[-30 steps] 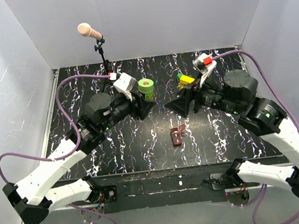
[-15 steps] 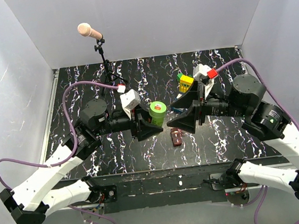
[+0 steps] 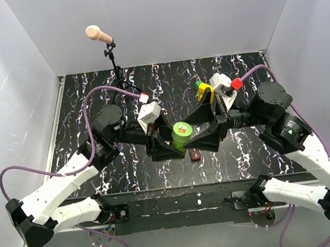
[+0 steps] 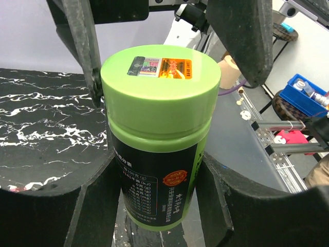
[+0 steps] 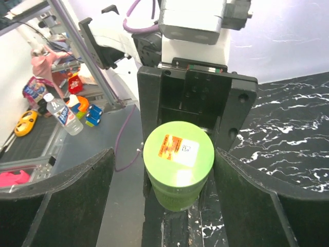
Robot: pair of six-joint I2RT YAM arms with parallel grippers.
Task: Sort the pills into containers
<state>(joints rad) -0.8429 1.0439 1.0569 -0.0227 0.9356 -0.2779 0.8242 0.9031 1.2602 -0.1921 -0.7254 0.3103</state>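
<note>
The green bottle [image 3: 182, 133] has a light green cap and a dark label. My left gripper [image 3: 173, 144] is shut on its body [image 4: 159, 154] and holds it above the table at the middle. My right gripper [image 3: 200, 134] faces it from the right, open, its jaws either side of the cap [image 5: 178, 150] with a gap on the left side. The right gripper's fingers [image 4: 241, 41] show above the cap in the left wrist view. The dark red-brown box [image 3: 195, 154] lies on the table just below the bottle, partly hidden. No pills show.
A yellow-and-green toy brick stack [image 3: 204, 88] stands at the back right, behind the right wrist. A microphone on a stand [image 3: 94, 33] is at the back left. White walls enclose the black marbled table [image 3: 90, 90].
My left gripper has carried the green bottle from the back toward the table's middle and front. My right gripper has swung left to meet it and now straddles the cap.
</note>
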